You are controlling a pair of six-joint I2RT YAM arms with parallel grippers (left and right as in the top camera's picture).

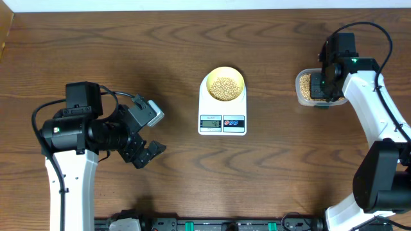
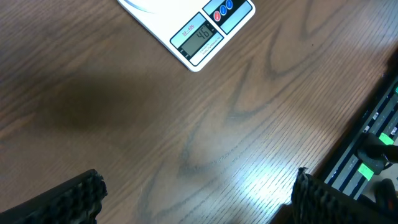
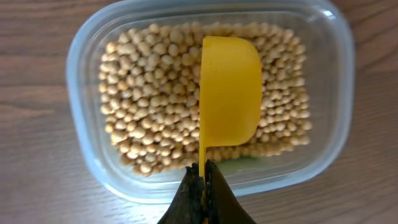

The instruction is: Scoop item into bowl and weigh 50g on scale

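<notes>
Dark brown wood-grain table point(image 1: 160, 58) fills the scene. Clear rounded-rectangular plastic tub point(image 3: 81, 56) sits on it at the right side, upright. Bright yellow plastic measuring scoop point(image 3: 230, 93) is held by its handle in the right gripper over the tub's inside, rolled onto its side, handle edge-on, cup towards the far wall. Black equipment rail with green parts point(image 1: 212, 224) runs along the near table edge.
</notes>
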